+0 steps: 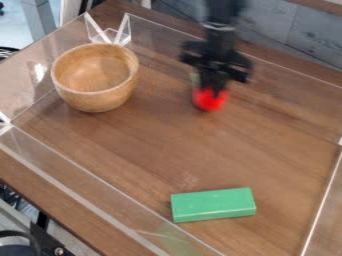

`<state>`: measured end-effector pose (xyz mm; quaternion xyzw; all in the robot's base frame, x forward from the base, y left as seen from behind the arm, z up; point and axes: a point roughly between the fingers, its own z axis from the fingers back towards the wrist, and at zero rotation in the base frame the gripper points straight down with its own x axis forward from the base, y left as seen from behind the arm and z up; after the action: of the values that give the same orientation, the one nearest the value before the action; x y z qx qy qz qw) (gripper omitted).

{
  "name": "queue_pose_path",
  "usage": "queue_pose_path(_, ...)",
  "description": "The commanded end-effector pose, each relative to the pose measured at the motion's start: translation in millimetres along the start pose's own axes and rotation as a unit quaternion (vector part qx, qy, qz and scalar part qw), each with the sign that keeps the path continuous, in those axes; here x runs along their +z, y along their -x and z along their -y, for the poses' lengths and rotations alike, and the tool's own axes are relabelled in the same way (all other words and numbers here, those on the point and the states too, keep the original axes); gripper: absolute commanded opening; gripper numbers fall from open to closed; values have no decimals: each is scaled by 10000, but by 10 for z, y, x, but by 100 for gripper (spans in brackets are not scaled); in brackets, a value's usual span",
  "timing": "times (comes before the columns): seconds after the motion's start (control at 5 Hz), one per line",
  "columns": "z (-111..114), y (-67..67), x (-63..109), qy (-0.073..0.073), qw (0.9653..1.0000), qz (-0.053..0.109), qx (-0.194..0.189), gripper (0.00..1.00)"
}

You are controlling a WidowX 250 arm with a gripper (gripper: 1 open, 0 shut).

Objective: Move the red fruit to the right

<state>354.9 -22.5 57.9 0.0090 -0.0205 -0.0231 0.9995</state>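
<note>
The red fruit (pixel 210 98) is small and bright red, and it sits between the black fingers of my gripper (pixel 214 88), just above the wooden tray floor right of centre at the back. The gripper is shut on its upper part, so only the lower half of the fruit shows. Motion blur smears the arm and jaws, so I cannot tell whether the fruit touches the floor.
A wooden bowl (pixel 95 77) stands at the back left. A green rectangular block (pixel 214 205) lies near the front. Clear plastic walls (pixel 326 195) ring the wooden floor (pixel 160 150).
</note>
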Motion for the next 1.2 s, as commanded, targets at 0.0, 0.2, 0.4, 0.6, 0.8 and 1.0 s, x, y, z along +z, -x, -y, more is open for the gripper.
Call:
queue_pose_path(0.0,290,-71,366,30,9983,477,-337,0)
queue_pose_path(0.2,457,-39,410,40,9987,432,-280,0)
queue_pose_path(0.4,549,23,376,38,9995,291,-80,0)
queue_pose_path(0.6,559,83,347,24,9998,169,116,0)
queue_pose_path(0.8,413,138,252,19,10000,74,-4,0)
queue_pose_path(1.0,293,147,138,25,9998,4,-197,0)
